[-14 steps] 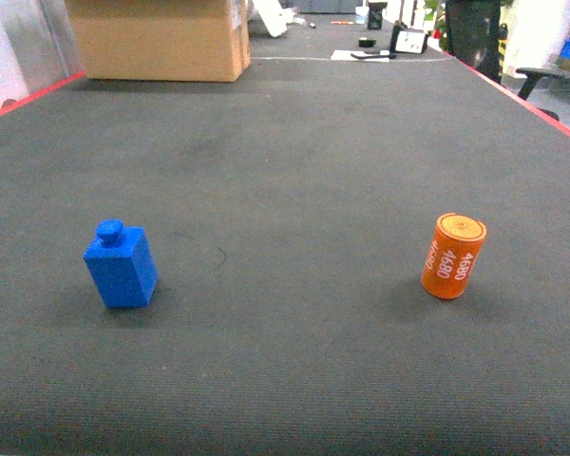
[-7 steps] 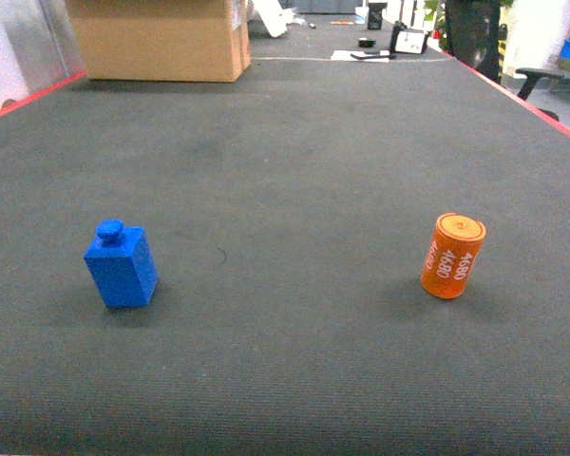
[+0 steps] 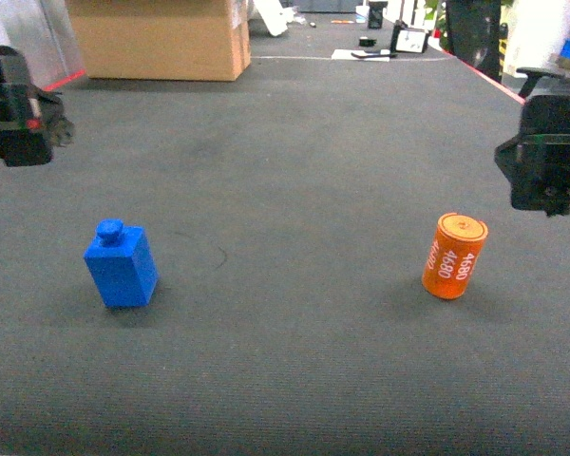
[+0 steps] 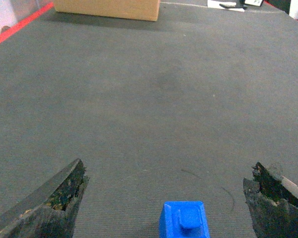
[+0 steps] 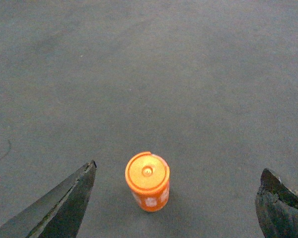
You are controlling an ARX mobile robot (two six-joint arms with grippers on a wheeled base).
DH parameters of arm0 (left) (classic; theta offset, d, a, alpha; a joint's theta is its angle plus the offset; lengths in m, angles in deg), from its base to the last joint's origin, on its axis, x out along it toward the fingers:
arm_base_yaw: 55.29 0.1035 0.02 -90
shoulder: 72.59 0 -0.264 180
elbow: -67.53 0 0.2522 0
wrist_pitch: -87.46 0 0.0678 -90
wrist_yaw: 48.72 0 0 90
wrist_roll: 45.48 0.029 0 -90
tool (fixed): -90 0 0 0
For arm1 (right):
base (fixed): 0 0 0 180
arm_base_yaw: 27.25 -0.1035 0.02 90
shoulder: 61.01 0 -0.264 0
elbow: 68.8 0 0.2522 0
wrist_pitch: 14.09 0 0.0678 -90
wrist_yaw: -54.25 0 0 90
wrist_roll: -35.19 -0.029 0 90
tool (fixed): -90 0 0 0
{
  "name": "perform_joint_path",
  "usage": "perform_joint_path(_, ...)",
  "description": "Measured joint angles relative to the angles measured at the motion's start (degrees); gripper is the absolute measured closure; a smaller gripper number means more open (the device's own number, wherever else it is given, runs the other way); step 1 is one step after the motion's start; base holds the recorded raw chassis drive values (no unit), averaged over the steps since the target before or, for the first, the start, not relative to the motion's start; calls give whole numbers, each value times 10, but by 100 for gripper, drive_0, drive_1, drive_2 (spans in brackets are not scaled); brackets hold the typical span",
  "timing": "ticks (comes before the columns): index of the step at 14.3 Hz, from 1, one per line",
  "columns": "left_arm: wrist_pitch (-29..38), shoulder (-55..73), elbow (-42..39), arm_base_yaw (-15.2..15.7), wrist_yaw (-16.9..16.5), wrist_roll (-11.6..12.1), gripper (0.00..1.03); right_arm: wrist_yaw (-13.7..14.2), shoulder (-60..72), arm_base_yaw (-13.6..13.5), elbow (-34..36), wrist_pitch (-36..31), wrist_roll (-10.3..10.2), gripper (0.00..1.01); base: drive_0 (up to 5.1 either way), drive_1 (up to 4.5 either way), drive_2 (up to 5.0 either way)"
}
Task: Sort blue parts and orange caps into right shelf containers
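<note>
Left pincer (image 4: 164, 198) is hanging wide open, empty, above the blue part (image 3: 122, 265) sitting near-left on the surface (image 3: 285, 171); right pincer (image 5: 176, 198) is gaping empty over the orange cap (image 3: 453, 256) standing near-right: nothing is sorted yet, no shelf showing

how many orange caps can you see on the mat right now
1. The orange cap stands upright on the right side of the dark mat, below the open right pincer. The wrist view shows the same one. No others visible.
</note>
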Motion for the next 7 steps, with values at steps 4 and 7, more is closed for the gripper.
perform_joint_path(4,2,124,65,-40,0,0,5,13,132,-15,-84,0,4,3,0,0,0)
perform_joint_path(7,3,166,87,-42,1,-1,5,16,173,-22,-100,-10,3,3,0,0,0)
